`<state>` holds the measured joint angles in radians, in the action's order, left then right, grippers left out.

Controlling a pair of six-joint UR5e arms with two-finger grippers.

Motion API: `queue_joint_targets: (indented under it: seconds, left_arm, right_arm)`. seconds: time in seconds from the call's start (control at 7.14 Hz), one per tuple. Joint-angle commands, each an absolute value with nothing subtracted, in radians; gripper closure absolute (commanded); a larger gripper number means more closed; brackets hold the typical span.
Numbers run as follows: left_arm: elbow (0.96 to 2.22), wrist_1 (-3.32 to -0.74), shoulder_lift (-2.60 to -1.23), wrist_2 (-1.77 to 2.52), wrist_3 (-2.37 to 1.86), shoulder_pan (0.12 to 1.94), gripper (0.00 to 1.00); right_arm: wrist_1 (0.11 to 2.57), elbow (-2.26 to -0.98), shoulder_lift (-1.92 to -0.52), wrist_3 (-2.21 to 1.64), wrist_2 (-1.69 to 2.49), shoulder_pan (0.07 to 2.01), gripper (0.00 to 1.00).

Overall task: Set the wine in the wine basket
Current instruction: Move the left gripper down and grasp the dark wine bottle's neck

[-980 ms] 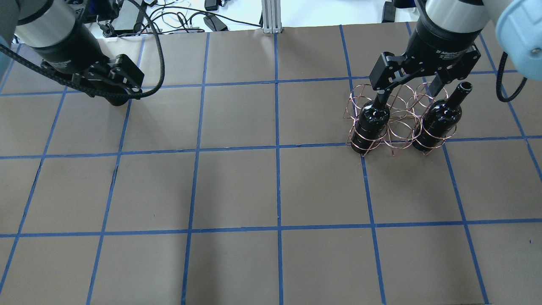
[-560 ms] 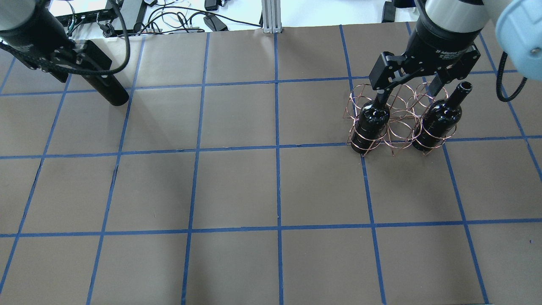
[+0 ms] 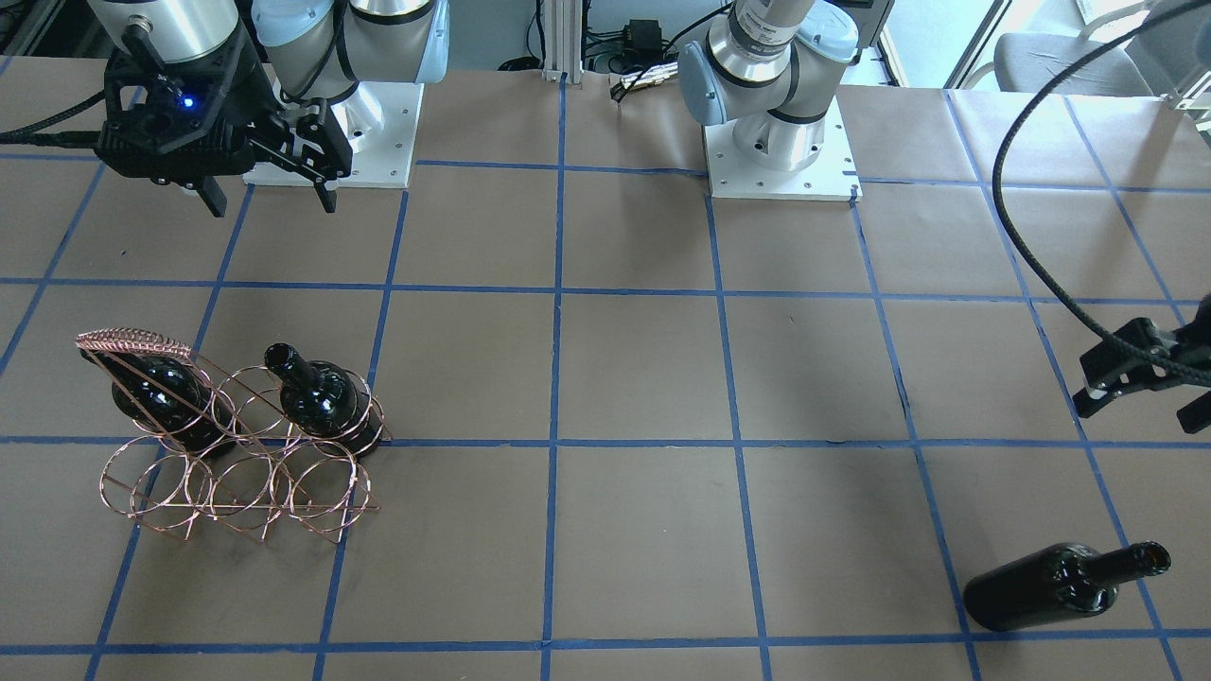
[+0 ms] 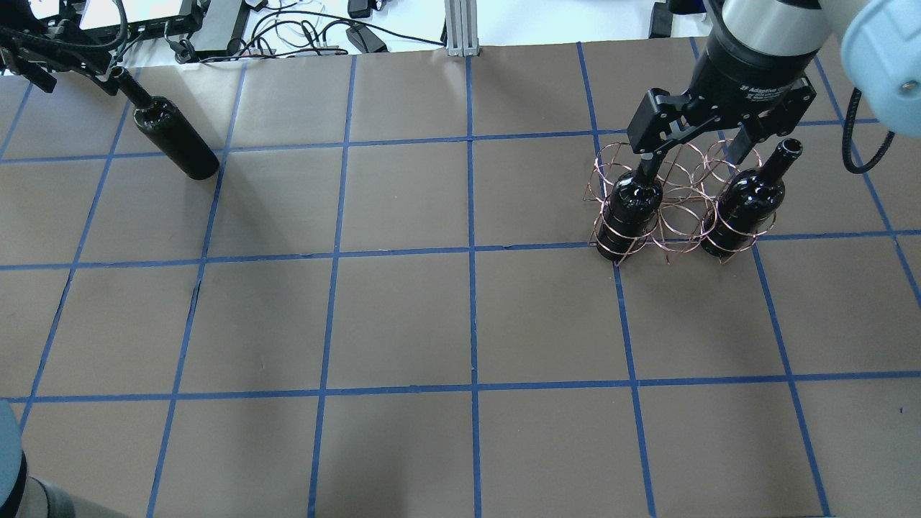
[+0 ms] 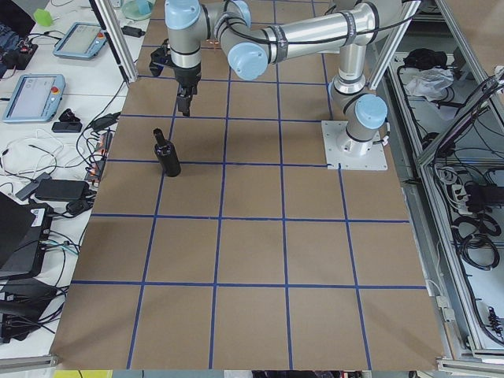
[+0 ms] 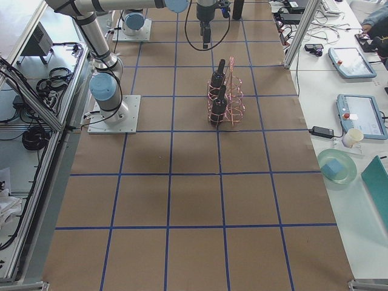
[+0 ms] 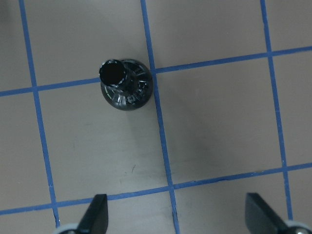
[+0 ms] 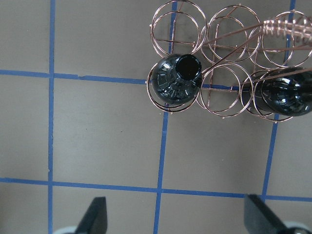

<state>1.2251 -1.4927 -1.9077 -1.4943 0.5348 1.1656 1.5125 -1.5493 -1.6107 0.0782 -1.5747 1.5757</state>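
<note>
The copper wire wine basket (image 4: 673,208) stands at the right of the table; it also shows in the front view (image 3: 236,482) and the right wrist view (image 8: 226,34). Two dark wine bottles (image 4: 633,208) (image 4: 745,205) stand upright in its end rings nearest the robot. My right gripper (image 4: 694,144) hangs open and empty above them (image 8: 178,219). A third wine bottle (image 4: 173,137) stands upright alone at the far left (image 3: 1060,586) (image 7: 122,85). My left gripper (image 4: 68,72) is open and empty, above and off to the side of it (image 3: 1145,388) (image 7: 180,219).
Cables and electronics (image 4: 288,29) lie past the table's far edge, beside an aluminium post (image 4: 460,29). The arm bases (image 3: 776,142) (image 3: 359,123) sit at the robot's side. The left arm's black cable (image 3: 1031,236) loops over the table. Blue tape lines grid the brown table.
My left gripper has moved closer to the third bottle toward the far left corner, with the bottle still standing free. The right gripper and the basket have not moved.
</note>
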Motion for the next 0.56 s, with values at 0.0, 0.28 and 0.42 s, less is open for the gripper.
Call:
queue_joint_targets:
  seconds: [0.0,0.28,0.42]
  left_arm:
    - [1.149,-1.459,-2.024,-1.524,0.543,1.163,0.00]
    - [1.143,-1.378,-2.103,-1.549,0.543,1.163,0.00]
    - [1.135,-1.373,-2.114,-1.540,0.534,1.163,0.00]
  right_arm:
    - [1.513,-1.548,-1.611,0.078,-1.575,1.575,0.00]
    - [1.513,-1.549,-1.611,0.078,-1.575,1.575,0.00]
    - [1.511,-1.549,-1.611,0.078,-1.575,1.577,0.00]
